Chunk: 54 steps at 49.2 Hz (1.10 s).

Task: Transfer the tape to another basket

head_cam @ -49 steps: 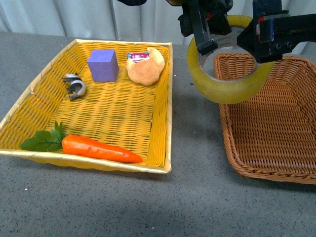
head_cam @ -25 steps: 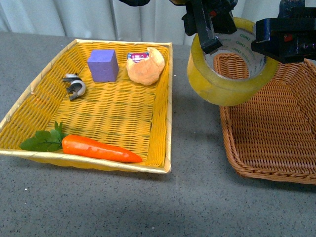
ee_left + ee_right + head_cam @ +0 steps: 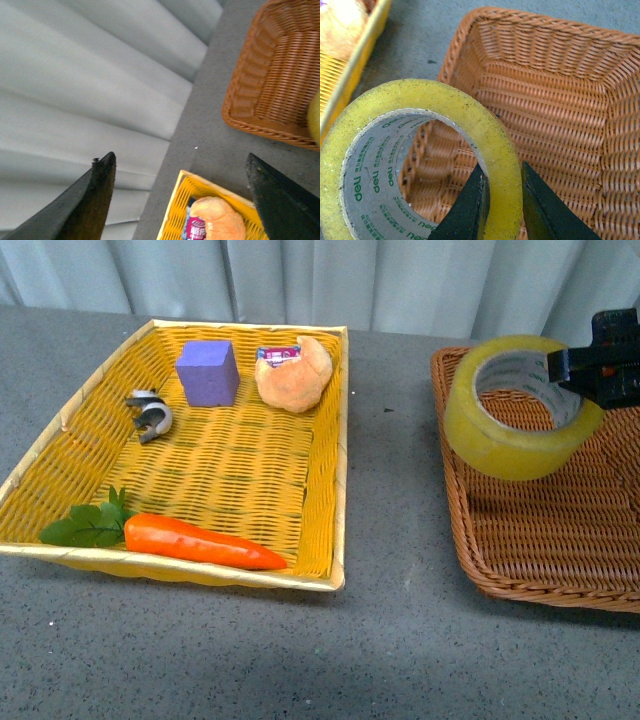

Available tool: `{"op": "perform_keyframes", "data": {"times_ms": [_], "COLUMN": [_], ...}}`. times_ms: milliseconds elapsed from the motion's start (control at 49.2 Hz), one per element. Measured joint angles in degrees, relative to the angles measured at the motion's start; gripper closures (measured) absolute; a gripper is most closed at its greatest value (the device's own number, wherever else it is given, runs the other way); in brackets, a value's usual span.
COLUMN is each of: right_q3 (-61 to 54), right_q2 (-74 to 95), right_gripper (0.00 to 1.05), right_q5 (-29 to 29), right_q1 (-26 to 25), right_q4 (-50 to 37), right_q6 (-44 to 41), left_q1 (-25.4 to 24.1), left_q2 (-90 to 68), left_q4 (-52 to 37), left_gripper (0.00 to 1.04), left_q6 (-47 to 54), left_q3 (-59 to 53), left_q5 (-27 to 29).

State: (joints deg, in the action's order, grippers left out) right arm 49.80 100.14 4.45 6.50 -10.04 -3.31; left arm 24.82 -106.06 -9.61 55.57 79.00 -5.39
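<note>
Firmly, the right hand [image 3: 502, 176] clamps one wall of the tape [image 3: 500, 445] above the basket [image 3: 500, 585].

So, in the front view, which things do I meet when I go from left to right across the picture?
metal clip → purple block → bread roll → tape → right gripper. The carrot spans under the first three, so it is left out.

Green "deli" lettering repeats around the white inner core of the tape [image 3: 420, 95]. Print on the packet [image 3: 279, 355] against the bun [image 3: 297, 378]: illegible.
</note>
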Motion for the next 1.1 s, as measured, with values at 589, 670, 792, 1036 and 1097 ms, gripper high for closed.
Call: {"op": "perform_keyframes", "data": {"times_ms": [589, 670, 792, 1036, 1097], "right_q3": [4.1, 4.1, 4.0, 1.0, 0.1], "right_q2": [15.4, 15.7, 15.7, 12.5, 10.8], "right_gripper": [0.90, 0.90, 0.84, 0.40, 0.31], "right_q5": [1.8, 2.0, 2.5, 3.1, 2.3], "right_q1": [-9.7, -9.7, -9.7, -9.7, -9.7], "right_q4": [-5.5, -5.9, -6.7, -12.3, -13.6], "right_q6": [-3.5, -3.3, -3.2, -1.8, -2.0], "left_q1": [-11.7, -12.0, -11.9, -11.4, -11.3], "left_q2": [6.3, 6.6, 7.5, 10.2, 11.0], "left_q4": [-21.7, -21.6, -20.9, -21.9, -22.2], "left_gripper": [0.07, 0.07, 0.07, 0.07, 0.07], "left_q6": [-42.1, -46.3, -49.3, -53.6, -54.7], "left_q3": [-22.4, -23.0, -23.7, -25.7, -25.9], "left_q5": [24.2, 25.9, 27.4, 34.1, 36.7]}}
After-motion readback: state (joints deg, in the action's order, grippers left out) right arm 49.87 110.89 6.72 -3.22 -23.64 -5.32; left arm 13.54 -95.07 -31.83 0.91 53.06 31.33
